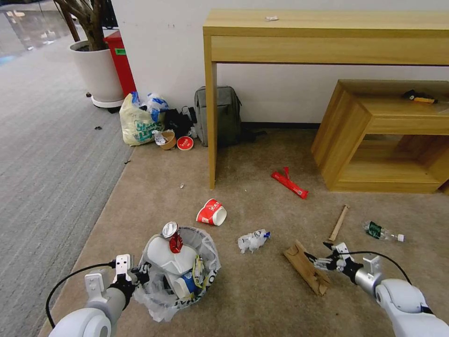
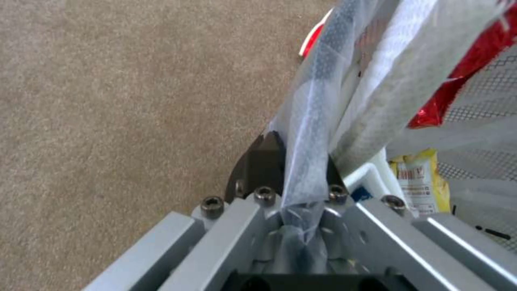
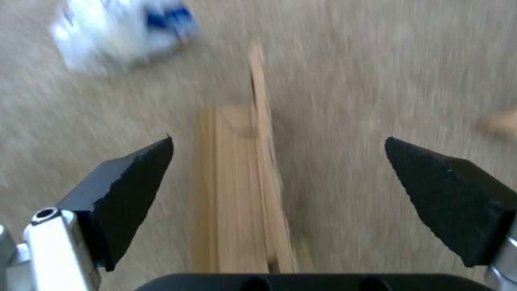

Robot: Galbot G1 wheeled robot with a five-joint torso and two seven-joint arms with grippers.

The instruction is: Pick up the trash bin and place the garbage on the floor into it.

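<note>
Left gripper (image 1: 140, 272): clamped tight on the bag-lined rim of the trash bin (image 1: 180, 274), fingers (image 2: 264, 161) pinching the translucent plastic
Trash bin: down at lower left on the floor (image 1: 262, 290), already loaded with white slippers (image 1: 170, 257), a crushed red can (image 1: 172, 235), a blue cup and a yellow wrapper
Right gripper (image 1: 314, 261): low at lower right, fingers (image 3: 127, 190) spread wide, straddling the cardboard (image 1: 306, 267) without touching it
Cardboard: flat on the beige carpet, lying between the open fingers
Loose garbage: red cup (image 1: 212, 212) on its side just beyond the bin, crumpled plastic bag between bin and cardboard, wooden stick (image 1: 338, 223), small bottle (image 1: 381, 231), red wrapper (image 1: 290, 183) farther out
</note>
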